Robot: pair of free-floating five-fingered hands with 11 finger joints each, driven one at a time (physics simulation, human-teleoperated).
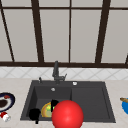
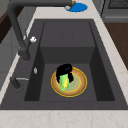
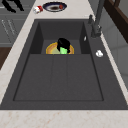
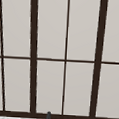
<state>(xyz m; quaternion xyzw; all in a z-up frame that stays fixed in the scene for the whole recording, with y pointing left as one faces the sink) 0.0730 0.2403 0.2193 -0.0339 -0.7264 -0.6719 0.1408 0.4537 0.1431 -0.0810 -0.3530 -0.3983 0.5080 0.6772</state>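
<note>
Dark sink (image 1: 105, 100) set in a pale worktop (image 2: 62, 118), with a faucet (image 1: 56, 71) at its rear rim and a window (image 4: 65, 55) behind. The left basin holds a yellow-rimmed plate (image 2: 80, 86), and on the plate lies a green object (image 2: 63, 81). One black hand (image 2: 64, 72) is down in this basin with its fingers curled over the top of the green object, gripping it; in the front view it is the right hand (image 1: 54, 104), standing just left of a large red sphere (image 1: 67, 115) that covers part of the plate. The left hand (image 1: 34, 114) hangs at the sink's front left corner, apart from the plate; whether its fingers are open or curled cannot be told. On the worktop to the left lie a dark dish (image 1: 6, 101) and a small red-and-white item (image 1: 5, 116); at the right end lies a blue plate (image 2: 78, 7).
</note>
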